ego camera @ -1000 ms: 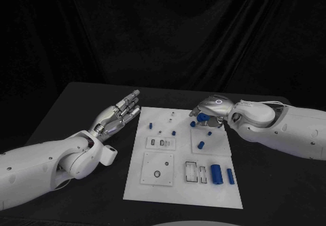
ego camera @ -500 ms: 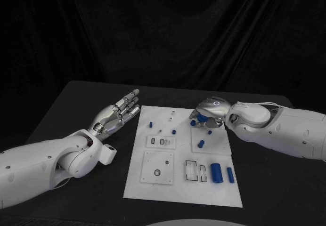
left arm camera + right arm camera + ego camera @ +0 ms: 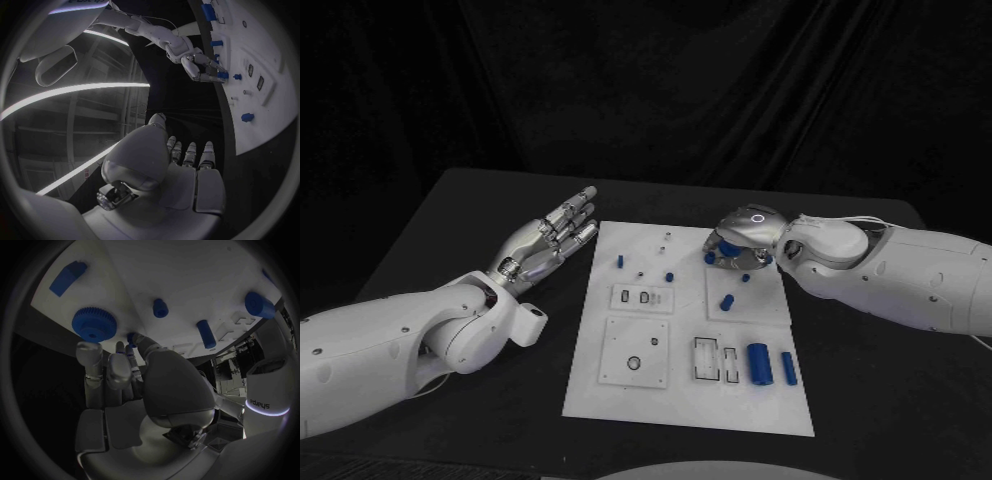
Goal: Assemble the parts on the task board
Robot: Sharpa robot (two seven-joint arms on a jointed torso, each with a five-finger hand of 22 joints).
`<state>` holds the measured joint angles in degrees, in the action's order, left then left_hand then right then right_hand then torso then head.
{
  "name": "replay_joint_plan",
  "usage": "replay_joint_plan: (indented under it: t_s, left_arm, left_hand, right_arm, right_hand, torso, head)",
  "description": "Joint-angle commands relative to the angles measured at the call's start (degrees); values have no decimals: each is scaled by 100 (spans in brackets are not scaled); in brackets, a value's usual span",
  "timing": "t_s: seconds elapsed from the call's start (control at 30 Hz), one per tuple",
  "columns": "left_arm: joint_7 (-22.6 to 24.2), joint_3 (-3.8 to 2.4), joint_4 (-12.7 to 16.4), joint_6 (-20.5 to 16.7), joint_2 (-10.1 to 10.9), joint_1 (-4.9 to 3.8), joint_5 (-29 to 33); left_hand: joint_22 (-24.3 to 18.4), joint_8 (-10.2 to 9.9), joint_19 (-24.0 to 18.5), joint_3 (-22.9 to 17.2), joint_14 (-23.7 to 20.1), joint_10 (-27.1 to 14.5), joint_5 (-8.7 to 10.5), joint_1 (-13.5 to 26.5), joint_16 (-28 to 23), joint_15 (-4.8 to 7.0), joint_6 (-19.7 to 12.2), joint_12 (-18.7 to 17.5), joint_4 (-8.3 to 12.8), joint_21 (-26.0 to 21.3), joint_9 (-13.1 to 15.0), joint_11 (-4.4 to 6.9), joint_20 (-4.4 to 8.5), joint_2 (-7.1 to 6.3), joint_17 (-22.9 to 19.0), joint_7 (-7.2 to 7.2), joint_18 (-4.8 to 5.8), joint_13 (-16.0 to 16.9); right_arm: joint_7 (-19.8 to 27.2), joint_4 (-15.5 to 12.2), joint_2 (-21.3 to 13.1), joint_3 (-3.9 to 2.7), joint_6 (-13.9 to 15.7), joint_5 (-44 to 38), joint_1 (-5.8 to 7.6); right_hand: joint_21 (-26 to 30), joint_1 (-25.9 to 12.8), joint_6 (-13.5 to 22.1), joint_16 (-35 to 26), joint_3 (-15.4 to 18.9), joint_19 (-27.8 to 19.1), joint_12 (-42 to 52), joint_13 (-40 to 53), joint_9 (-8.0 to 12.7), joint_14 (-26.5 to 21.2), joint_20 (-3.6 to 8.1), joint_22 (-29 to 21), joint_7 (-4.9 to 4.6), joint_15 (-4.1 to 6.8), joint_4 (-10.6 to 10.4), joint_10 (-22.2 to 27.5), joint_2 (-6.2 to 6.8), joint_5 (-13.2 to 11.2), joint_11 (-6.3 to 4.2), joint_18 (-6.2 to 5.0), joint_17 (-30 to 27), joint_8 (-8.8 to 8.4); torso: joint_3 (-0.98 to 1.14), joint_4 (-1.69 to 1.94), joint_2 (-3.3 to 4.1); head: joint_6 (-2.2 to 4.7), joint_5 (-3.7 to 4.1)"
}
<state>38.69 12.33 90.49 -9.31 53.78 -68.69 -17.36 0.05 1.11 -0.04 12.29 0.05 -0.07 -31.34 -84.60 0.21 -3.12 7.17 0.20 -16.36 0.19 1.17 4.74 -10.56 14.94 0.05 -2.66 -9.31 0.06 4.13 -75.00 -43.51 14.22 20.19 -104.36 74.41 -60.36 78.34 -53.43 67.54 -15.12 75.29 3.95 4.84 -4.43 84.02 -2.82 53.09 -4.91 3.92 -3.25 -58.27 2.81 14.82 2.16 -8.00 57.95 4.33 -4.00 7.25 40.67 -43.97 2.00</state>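
Note:
The white task board (image 3: 661,410) lies in the middle of the black table. My right hand (image 3: 744,240) hovers over its far right part with fingers curled down. In the right wrist view the fingertips (image 3: 128,347) are near a small blue part (image 3: 131,338) just beside a blue gear (image 3: 94,325) on the board (image 3: 187,270). The left wrist view shows the right hand (image 3: 201,65) at the board's edge (image 3: 275,110). My left hand (image 3: 553,238) hovers empty left of the board, fingers straight and apart.
On the board's near right lie a thick blue cylinder (image 3: 759,367) and a slimmer one (image 3: 789,373). A blue peg (image 3: 727,307) and small blue pieces (image 3: 669,282) stand mid-board. Rectangular slots (image 3: 708,362) and a round hole (image 3: 633,368) sit near the front.
The right hand has turned slightly in place over the board's far right. The left hand has hardly moved.

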Motion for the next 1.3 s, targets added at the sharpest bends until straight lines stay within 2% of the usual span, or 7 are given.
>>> replay_joint_plan:
  t_s: [0.03,0.37,0.6,0.7,1.03,1.2,1.3]
  left_arm:
    - [261,-5,1,104,-15,-16,-15]
    - [226,-5,-30,152,-36,-16,-15]
    - [201,-5,-56,169,-47,-16,-15]
    - [190,-5,-66,174,-52,-16,-15]
    - [146,-5,-97,179,-48,-16,-15]
    - [114,-5,-107,186,-47,-16,-15]
    - [99,-4,-115,192,-53,-16,-15]
  left_hand:
    - [-5,2,4,-37,-5,7,-27,-81,-21,-50,9,-20,6,-19,-2,-37,-58,0,-5,40,-94,-6]
    - [-5,2,4,-72,-5,7,-39,-108,-21,-96,7,-20,9,-19,-2,-58,-150,16,-5,60,-98,-6]
    - [-5,3,4,-99,-5,7,-56,-134,-21,-115,9,-20,21,-19,-2,-66,-194,23,-5,69,-100,-6]
    - [-4,3,5,-115,-5,7,-63,-148,-21,-123,9,-20,27,-18,-2,-71,-212,30,-5,73,-100,-6]
    - [0,3,11,-159,-5,7,-97,-194,-21,-139,6,-20,52,-13,-2,-78,-253,36,-5,78,-100,-6]
    - [1,2,12,-179,-5,7,-107,-212,-21,-141,3,-20,61,-12,-2,-81,-263,45,-5,80,-99,-6]
    - [1,2,12,-185,-5,7,-109,-217,-21,-142,1,-20,64,-12,-2,-83,-265,47,-5,81,-99,-6]
  right_arm:
    - [56,51,22,-4,184,-8,-28]
    - [165,136,80,-5,303,13,-57]
    - [218,148,80,-5,342,87,-62]
    - [219,143,67,-5,358,97,-63]
    - [161,48,-2,-8,423,105,-53]
    - [96,-11,9,-11,390,106,44]
    - [59,-15,44,-11,329,106,98]
  right_hand:
    - [-49,-17,-80,16,-61,-37,-18,-13,-9,101,-3,29,10,-49,-17,-21,15,-29,18,54,6,12]
    - [-91,-3,-606,8,-295,-94,19,-50,-177,85,19,193,95,-15,-171,-437,18,-540,-55,55,2,134]
    - [-128,-13,-952,25,-299,-87,50,-51,-350,101,32,302,140,-1,-240,-857,19,-685,-85,65,29,255]
    - [-147,13,-1193,27,-278,-76,82,-44,-489,108,48,363,204,20,-245,-1151,-21,-817,-127,69,37,366]
    - [-188,7,-1324,43,-220,-48,50,-59,-668,119,72,463,261,44,-271,-1394,-56,-905,-160,82,63,435]
    - [-198,10,-1335,54,-222,-41,47,-61,-704,124,75,485,263,46,-283,-1450,-83,-933,-162,86,78,441]
    - [-203,9,-1332,59,-223,-38,44,-62,-709,125,75,493,260,46,-286,-1455,-88,-937,-161,87,86,439]
  torso:
    - [2,0,0]
    - [1,-1,-3]
    - [-1,-3,-6]
    - [-3,-3,-6]
    - [-7,14,-6]
    - [-7,9,-1]
    - [-8,2,-1]
  head:
    - [-12,-9]
    - [-44,-20]
    - [-53,-37]
    - [-48,-49]
    - [-59,-79]
    - [-3,-121]
    - [-15,-148]
